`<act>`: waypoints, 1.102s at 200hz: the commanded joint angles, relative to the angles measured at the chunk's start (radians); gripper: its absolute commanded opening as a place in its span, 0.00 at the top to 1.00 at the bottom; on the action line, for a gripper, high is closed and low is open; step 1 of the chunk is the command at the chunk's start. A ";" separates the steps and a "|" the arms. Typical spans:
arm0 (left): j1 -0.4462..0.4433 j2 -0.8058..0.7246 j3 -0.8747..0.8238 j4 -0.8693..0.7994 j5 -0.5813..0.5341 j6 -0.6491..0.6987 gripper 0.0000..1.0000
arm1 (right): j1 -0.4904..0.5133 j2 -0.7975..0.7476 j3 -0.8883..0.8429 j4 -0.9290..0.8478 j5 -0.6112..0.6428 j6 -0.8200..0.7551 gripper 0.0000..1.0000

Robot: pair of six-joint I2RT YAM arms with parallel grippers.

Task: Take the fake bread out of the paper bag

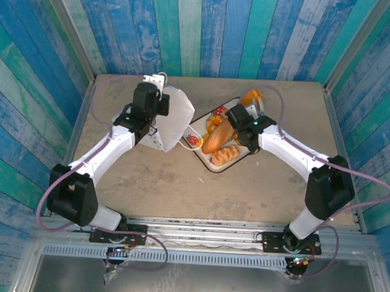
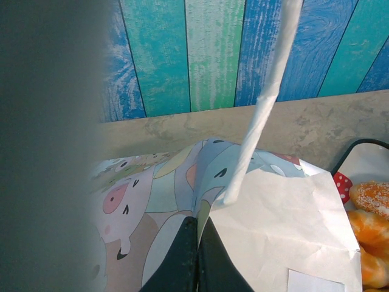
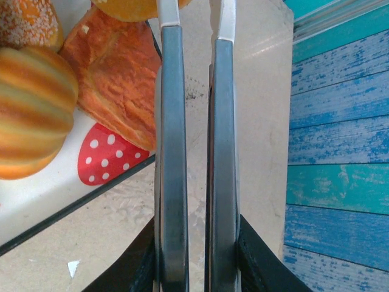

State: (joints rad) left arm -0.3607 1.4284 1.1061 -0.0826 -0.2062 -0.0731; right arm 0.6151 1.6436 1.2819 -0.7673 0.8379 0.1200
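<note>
Right wrist: fake bread beside gripper

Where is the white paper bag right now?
From above, the white paper bag sits left of centre on the table, pinched by the left claw, beside the strawberry-print tray.

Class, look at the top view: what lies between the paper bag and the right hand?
The tray, loaded with bread, lies between the bag and the right hand; the top view shows it.
</note>
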 commanded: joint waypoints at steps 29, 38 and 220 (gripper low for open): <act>0.003 0.017 0.034 0.022 0.013 -0.013 1.00 | 0.025 -0.040 -0.051 0.023 0.051 -0.019 0.93; 0.002 0.017 0.035 0.020 0.012 -0.013 1.00 | 0.033 -0.035 -0.057 0.019 0.057 -0.019 0.90; 0.003 0.011 0.058 0.020 0.019 -0.008 1.00 | 0.121 -0.090 -0.156 -0.048 0.012 0.051 0.62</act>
State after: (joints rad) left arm -0.3607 1.4284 1.1316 -0.0826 -0.1993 -0.0761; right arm 0.7326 1.6005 1.1374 -0.7879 0.8463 0.1375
